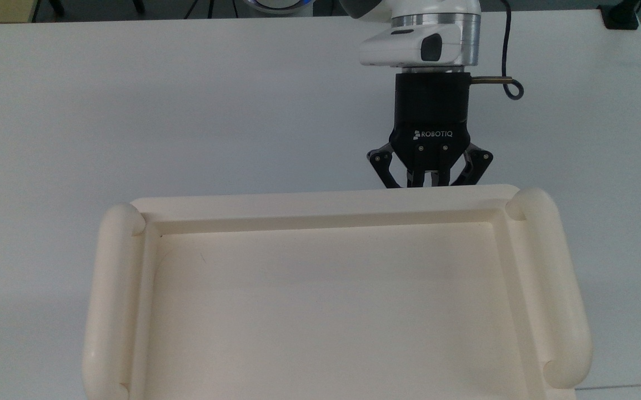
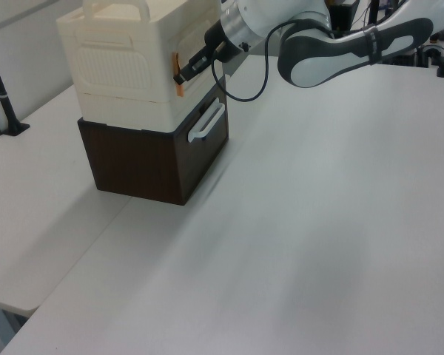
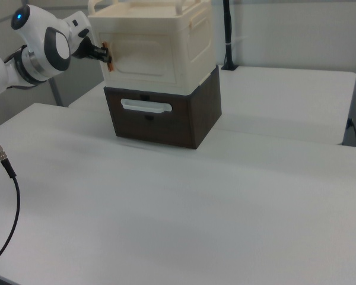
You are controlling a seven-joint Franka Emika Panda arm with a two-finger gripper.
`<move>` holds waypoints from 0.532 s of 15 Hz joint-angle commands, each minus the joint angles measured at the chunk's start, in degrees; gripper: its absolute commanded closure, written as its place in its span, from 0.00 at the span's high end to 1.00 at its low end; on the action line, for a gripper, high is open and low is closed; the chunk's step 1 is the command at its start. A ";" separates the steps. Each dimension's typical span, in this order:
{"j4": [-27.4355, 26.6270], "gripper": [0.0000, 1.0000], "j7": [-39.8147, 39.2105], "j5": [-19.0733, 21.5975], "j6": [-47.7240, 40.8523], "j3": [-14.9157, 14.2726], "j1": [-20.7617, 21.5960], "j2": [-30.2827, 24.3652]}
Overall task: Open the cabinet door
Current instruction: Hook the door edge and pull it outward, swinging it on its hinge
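The cream cabinet (image 2: 118,59) stands on a dark brown box. Its door (image 3: 143,55) is the flat front panel, lying flush with the cabinet front. A slim handle with orange-brass fittings (image 2: 177,65) runs down the door's edge at the right view's left. My gripper (image 1: 423,183) reaches in slanting downward at that edge, fingers drawn together on the handle (image 3: 107,50). In the top view its fingertips are hidden under the rim of the cabinet's recessed top (image 1: 320,208). The left view has the gripper (image 2: 181,74) pressed against the handle.
The brown box (image 3: 166,122) under the cabinet has a drawer with a white bar handle (image 2: 207,122). A white table (image 2: 318,222) spreads wide in front of it. A black post (image 3: 228,35) stands behind the cabinet, and my cable (image 1: 512,83) loops beside the wrist.
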 commanded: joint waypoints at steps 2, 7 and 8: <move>1.81 0.09 2.21 -2.26 0.84 -1.56 1.84 1.34; -3.01 0.06 1.94 -2.79 0.49 -1.29 1.93 -2.78; -4.68 0.06 1.85 -2.79 0.40 -1.29 2.01 -3.75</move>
